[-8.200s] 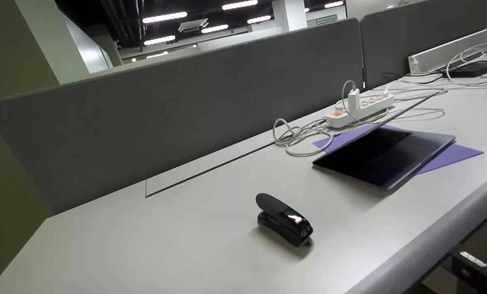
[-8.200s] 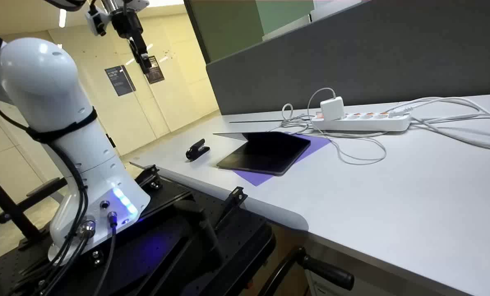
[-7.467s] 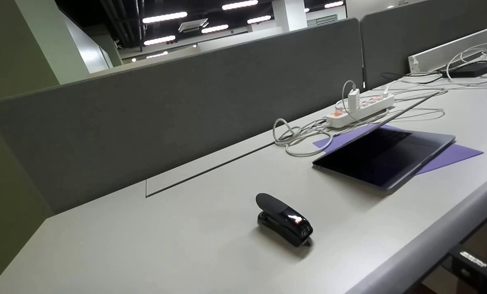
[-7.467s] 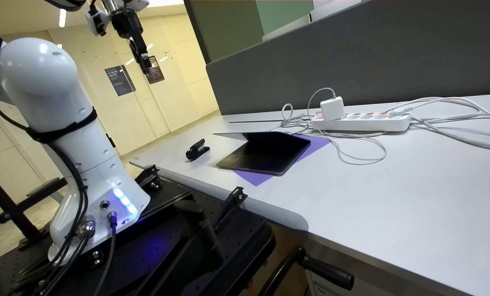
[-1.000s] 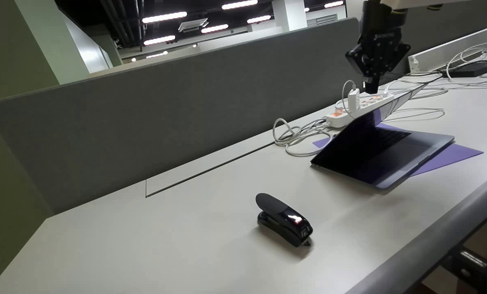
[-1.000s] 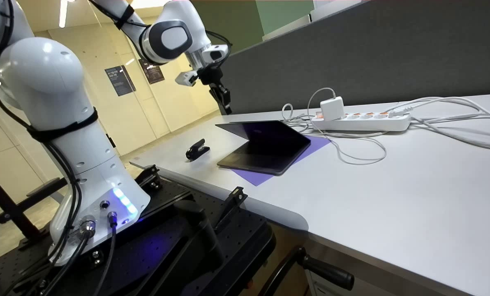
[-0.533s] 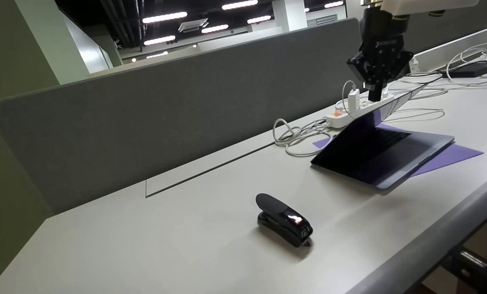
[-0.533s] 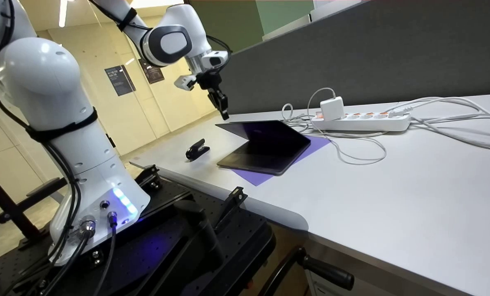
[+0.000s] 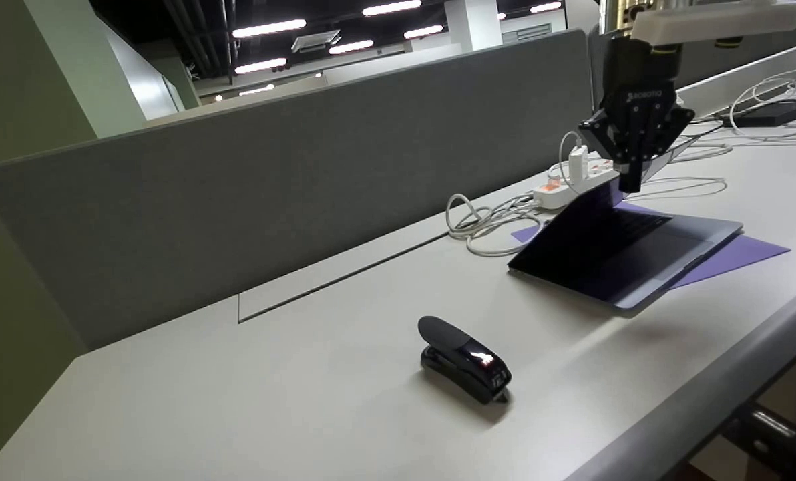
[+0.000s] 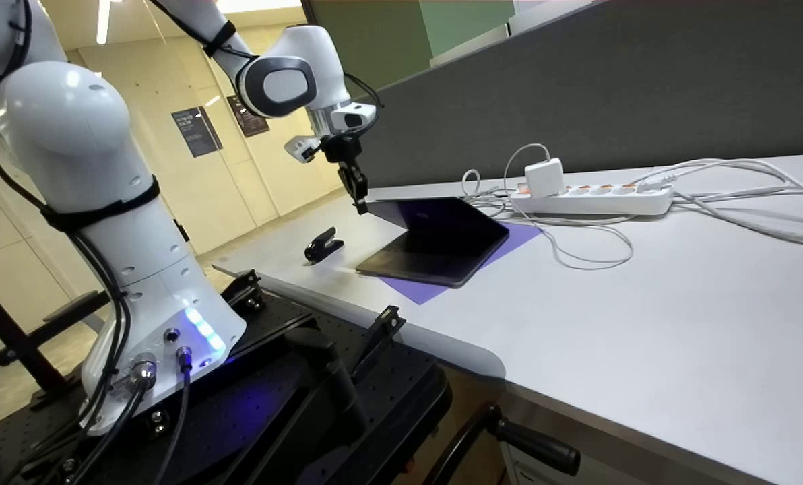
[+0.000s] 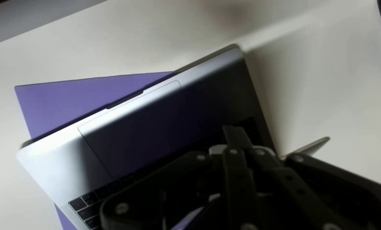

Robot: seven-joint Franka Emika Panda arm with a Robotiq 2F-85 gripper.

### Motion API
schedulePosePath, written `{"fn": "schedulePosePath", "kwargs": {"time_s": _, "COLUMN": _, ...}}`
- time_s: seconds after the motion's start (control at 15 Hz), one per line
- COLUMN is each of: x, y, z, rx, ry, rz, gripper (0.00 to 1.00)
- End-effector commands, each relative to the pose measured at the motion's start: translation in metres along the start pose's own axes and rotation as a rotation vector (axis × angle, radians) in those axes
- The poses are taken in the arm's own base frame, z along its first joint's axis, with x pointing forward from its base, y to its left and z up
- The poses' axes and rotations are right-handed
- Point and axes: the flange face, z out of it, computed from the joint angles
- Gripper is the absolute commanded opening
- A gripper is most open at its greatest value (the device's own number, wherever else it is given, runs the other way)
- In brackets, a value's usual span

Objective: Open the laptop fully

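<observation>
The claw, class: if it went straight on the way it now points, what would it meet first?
Probably the laptop's keyboard deck: the claw points down towards it, in front of the raised lid. Depth is unclear, so it could just miss the deck's edge.

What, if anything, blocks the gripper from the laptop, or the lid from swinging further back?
Nothing visible stands between the gripper and the laptop; whether they touch is unclear. Behind the raised lid sit the white power strip and cables, which might limit its backward swing, though the clearance can't be judged.
</observation>
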Motion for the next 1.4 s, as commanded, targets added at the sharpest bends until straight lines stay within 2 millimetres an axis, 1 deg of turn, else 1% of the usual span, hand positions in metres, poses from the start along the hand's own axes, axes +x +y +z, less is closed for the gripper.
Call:
{"fn": "schedulePosePath", "kwargs": {"time_s": 0.0, "x": 0.001, "y": 0.009, "z": 0.011, "rx": -0.008, "ry": -0.006, "rz": -0.017, "gripper": 0.00}}
{"fn": "schedulePosePath", "kwargs": {"time_s": 0.27, "x": 0.009, "y": 0.014, "z": 0.017, "rx": -0.036, "ry": 0.082, "rz": -0.111, "gripper": 0.00}}
{"fn": "schedulePosePath", "kwargs": {"time_s": 0.67, "x": 0.020, "y": 0.011, "z": 0.015, "rx": -0.065, "ry": 0.195, "rz": -0.275, "gripper": 0.00}}
{"fn": "schedulePosePath", "kwargs": {"time_s": 1.07, "x": 0.032, "y": 0.007, "z": -0.004, "rx": -0.086, "ry": 0.311, "rz": -0.384, "gripper": 0.00}}
{"fn": "schedulePosePath", "kwargs": {"time_s": 1.33, "x": 0.039, "y": 0.010, "z": -0.016, "rx": -0.106, "ry": 0.394, "rz": -0.416, "gripper": 0.00}}
